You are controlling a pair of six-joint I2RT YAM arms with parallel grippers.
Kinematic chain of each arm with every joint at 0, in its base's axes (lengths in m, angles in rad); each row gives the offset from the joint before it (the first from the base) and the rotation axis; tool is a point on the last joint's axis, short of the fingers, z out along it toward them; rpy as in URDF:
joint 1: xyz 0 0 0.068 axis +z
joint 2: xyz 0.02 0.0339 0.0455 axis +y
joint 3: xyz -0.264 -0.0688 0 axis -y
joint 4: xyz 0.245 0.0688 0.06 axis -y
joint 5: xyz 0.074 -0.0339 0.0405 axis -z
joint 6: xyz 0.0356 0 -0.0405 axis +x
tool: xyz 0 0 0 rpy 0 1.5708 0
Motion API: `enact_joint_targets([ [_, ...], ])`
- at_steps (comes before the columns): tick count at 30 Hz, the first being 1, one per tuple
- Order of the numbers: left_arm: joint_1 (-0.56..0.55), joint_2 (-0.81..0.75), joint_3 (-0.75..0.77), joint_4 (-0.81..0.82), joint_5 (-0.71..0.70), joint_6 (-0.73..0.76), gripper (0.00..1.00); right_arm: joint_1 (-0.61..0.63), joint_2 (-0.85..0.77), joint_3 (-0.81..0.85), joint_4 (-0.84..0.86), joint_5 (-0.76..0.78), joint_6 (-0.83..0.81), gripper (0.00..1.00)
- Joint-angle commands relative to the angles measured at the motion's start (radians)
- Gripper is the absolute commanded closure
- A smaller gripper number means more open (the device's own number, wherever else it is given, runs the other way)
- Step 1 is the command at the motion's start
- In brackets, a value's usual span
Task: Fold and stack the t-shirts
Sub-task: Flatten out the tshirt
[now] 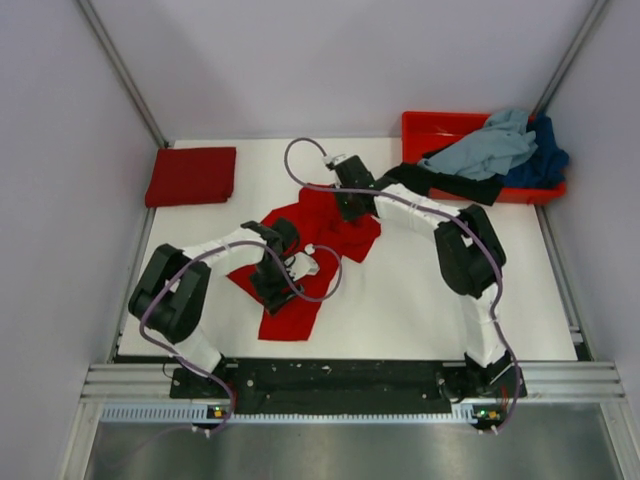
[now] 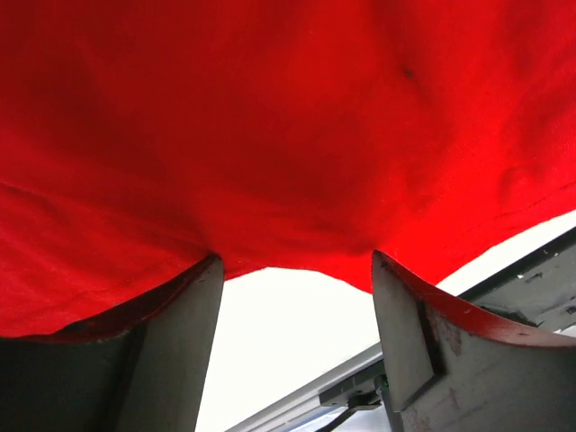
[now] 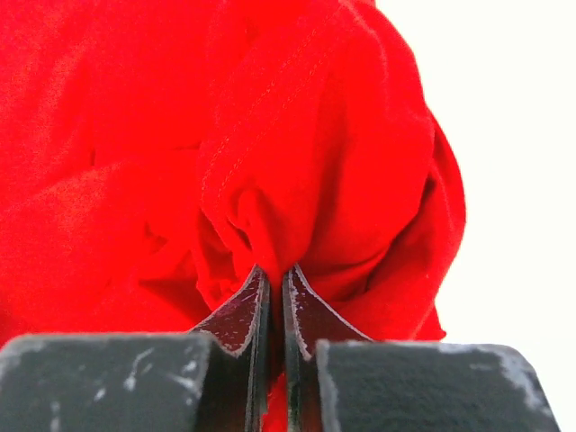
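The bright red t-shirt [image 1: 312, 240] lies crumpled in the middle of the white table [image 1: 420, 290]. My right gripper [image 1: 350, 205] is shut on a bunched fold of it at its far edge; in the right wrist view the jaws [image 3: 275, 270] pinch the red cloth [image 3: 297, 144]. My left gripper [image 1: 274, 284] is at the shirt's near left part. In the left wrist view its fingers [image 2: 180, 342] stand wide apart and the gripper [image 2: 297, 261] is open, with the red cloth [image 2: 270, 126] lying beneath the fingertips. A darker red shirt [image 1: 192, 175] lies folded at the far left.
A red-orange plastic tray [image 1: 440, 125] stands at the far right, holding a grey-blue shirt [image 1: 495, 145], a black one [image 1: 450, 182] spilling over its rim, and a dark blue one [image 1: 547, 160]. Walls close in on the left, right and back.
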State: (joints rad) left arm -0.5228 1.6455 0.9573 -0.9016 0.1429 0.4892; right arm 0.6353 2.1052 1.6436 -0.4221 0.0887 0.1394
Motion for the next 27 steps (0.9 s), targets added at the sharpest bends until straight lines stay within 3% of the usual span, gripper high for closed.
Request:
enact_joint_targets([
  [1, 0.001, 0.068, 0.011, 0.043, -0.048, -0.040, 0.34, -0.023, -0.184, -0.028, 0.000, 0.037, 0.008, 1.00],
  [3, 0.000, 0.097, 0.014, 0.059, -0.058, -0.046, 0.48, -0.034, -0.267, -0.066, 0.002, 0.039, 0.012, 1.00],
  [6, 0.001, 0.125, 0.012, 0.076, -0.098, -0.046, 0.81, -0.062, -0.358, -0.117, 0.002, 0.023, 0.026, 1.00],
  [7, 0.003, 0.125, 0.011, 0.081, -0.120, -0.046, 0.98, -0.075, -0.391, -0.132, 0.002, 0.011, 0.032, 1.00],
  [15, 0.104, -0.027, 0.079, 0.136, -0.400, -0.002, 1.00, -0.197, -0.606, -0.220, 0.005, -0.078, 0.062, 1.00],
  [21, 0.273, -0.170, 0.291, 0.158, -0.443, 0.063, 1.00, -0.226, -0.783, -0.234, 0.002, -0.115, 0.014, 1.00],
  [27, 0.285, -0.297, 0.412, 0.153, -0.508, 0.135, 1.00, -0.224, -0.962, -0.274, 0.002, -0.220, -0.044, 1.00],
])
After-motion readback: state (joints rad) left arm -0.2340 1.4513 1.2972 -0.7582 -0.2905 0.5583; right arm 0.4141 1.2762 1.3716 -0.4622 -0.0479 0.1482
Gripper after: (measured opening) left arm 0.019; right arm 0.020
